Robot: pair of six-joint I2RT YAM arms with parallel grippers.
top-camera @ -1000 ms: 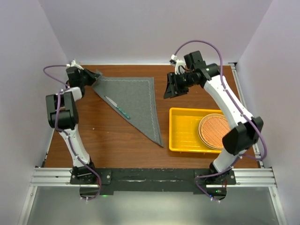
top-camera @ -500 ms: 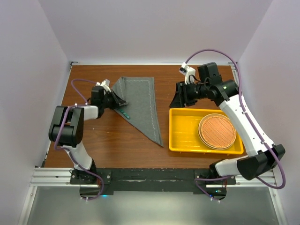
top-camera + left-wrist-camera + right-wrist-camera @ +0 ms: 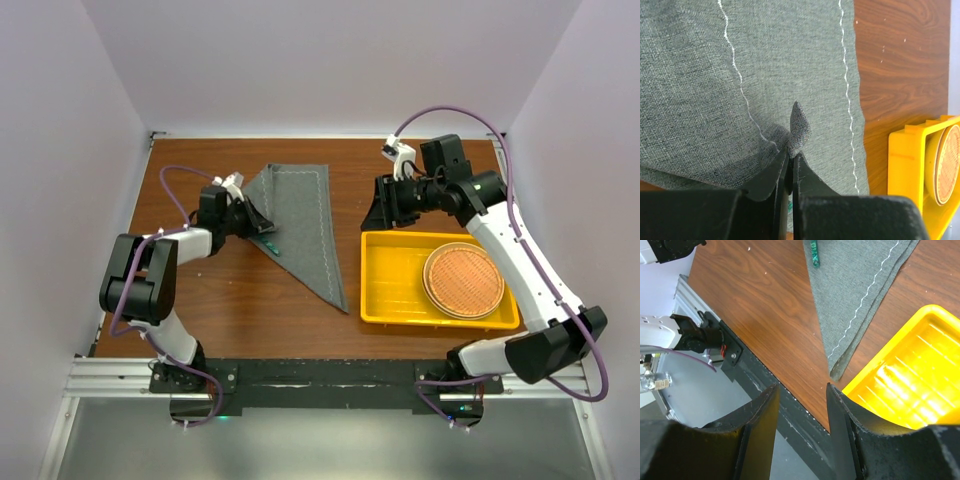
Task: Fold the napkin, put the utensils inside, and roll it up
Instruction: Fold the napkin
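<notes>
The dark grey napkin (image 3: 305,215) lies folded into a triangle on the brown table, its left corner turned over onto itself. My left gripper (image 3: 254,217) is shut on that corner; in the left wrist view the cloth tip (image 3: 799,125) sticks up between the closed jaws of the gripper (image 3: 791,159). A teal utensil (image 3: 270,243) peeks out from under the turned flap, and it also shows in the right wrist view (image 3: 813,252). My right gripper (image 3: 378,215) is open and empty, hovering above the table between the napkin and the tray's far left corner (image 3: 802,390).
A yellow tray (image 3: 390,280) at the right holds a round woven orange-brown mat (image 3: 462,280). Purple-white walls close in the table on three sides. A black rail (image 3: 320,377) runs along the near edge.
My left gripper pulled the napkin's left corner from the far left edge rightward over the cloth and the utensil. My right arm swung toward the tray, then held still.
</notes>
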